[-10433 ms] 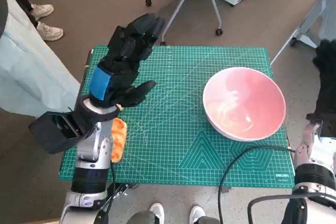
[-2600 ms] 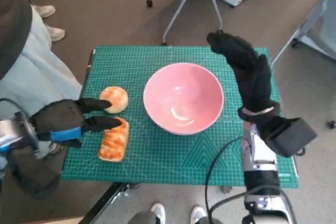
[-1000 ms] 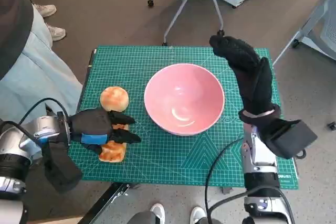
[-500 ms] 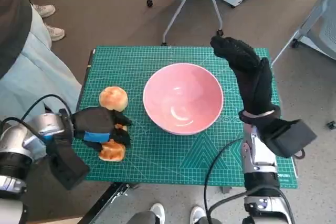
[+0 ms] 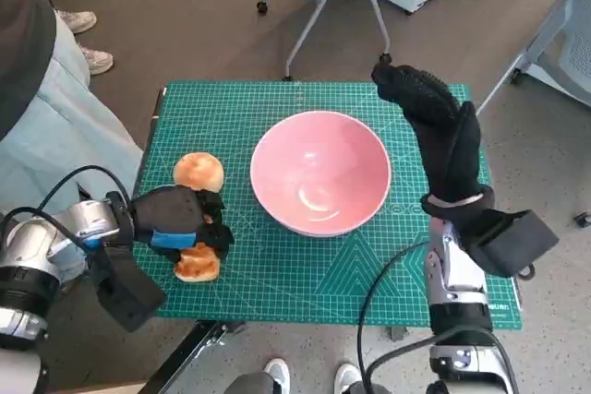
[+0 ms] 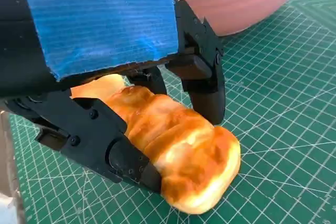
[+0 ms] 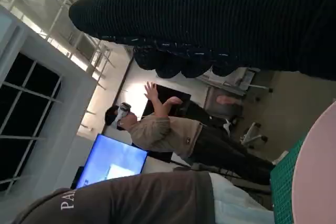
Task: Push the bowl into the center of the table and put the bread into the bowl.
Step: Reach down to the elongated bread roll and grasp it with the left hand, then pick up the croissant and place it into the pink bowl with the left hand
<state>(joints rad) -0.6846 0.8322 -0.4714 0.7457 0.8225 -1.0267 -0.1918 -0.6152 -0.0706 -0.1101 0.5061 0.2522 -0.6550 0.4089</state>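
I see the round pink bowl [image 5: 320, 172] sitting near the middle of the green gridded cutting mat [image 5: 277, 108] with nothing in it. My black, blue-taped left hand [image 5: 175, 221] grips the long golden-brown bread roll [image 6: 181, 150] at the mat's left edge, fingers clamped on both its sides, with a round bun [image 5: 199, 172] just beyond. My gloved right hand [image 5: 434, 122] hovers past the bowl's far right rim holding nothing, its fingers extended.
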